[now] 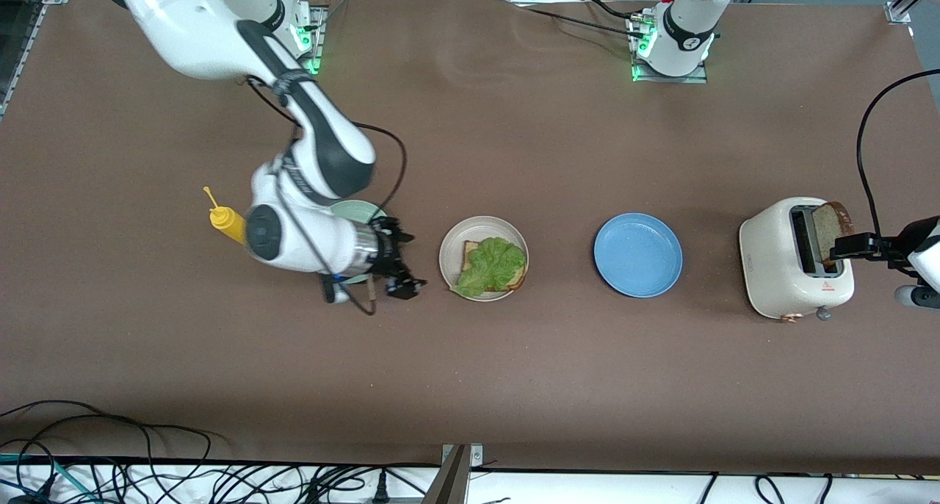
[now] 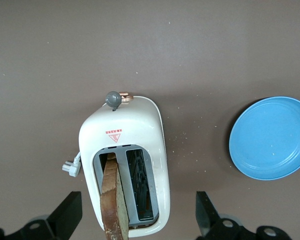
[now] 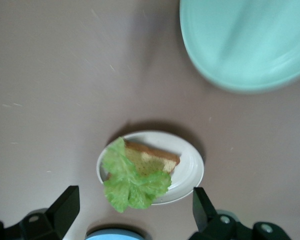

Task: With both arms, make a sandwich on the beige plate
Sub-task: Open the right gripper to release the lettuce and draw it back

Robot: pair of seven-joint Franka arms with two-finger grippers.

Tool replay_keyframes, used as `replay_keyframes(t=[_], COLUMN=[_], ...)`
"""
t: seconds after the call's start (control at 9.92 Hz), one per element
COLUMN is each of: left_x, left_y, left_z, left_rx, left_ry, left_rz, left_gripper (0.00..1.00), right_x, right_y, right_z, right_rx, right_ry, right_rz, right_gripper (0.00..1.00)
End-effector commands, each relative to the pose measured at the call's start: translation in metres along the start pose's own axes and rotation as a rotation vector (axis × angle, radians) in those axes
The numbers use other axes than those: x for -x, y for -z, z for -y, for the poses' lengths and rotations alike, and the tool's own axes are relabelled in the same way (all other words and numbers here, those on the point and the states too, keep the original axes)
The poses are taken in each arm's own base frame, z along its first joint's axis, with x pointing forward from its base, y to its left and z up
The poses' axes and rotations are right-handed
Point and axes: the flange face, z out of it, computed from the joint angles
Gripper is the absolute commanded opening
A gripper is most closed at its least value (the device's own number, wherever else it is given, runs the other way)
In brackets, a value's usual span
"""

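Observation:
The beige plate sits mid-table and holds one bread slice with a ruffled green lettuce leaf lying on it. My right gripper hangs open and empty just beside that plate, toward the right arm's end. In the right wrist view the plate, bread and lettuce lie ahead of the wide-apart fingers. My left gripper is open at the toaster. A second bread slice stands up out of a slot, between the spread fingers without touching them.
A mint green plate lies partly under the right arm. A yellow mustard bottle stands beside it, toward the right arm's end. A blue plate sits between the beige plate and the toaster. The toaster's plug lies loose beside it.

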Motion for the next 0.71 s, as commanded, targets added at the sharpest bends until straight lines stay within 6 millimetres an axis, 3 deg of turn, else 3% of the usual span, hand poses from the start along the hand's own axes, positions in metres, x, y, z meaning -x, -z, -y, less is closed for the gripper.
replay_keyframes(t=[0.0, 0.2, 0.6], left_x=[0.002, 0.002, 0.002], left_y=[0.003, 0.003, 0.003], left_z=[0.000, 0.000, 0.000], left_rx=[-0.028, -0.028, -0.028], left_ry=[-0.010, -0.010, -0.010], left_rz=[0.004, 0.004, 0.004], left_gripper=[1.00, 1.00, 1.00], right_x=[-0.037, -0.076, -0.146], right_y=[0.082, 0.135, 0.199], right_z=[-0.001, -0.009, -0.027], right_rx=[-0.041, -0.062, -0.085], right_ry=[0.238, 0.336, 0.691], right_rz=[-0.142, -0.183, -0.241], right_gripper=[1.00, 1.00, 1.00])
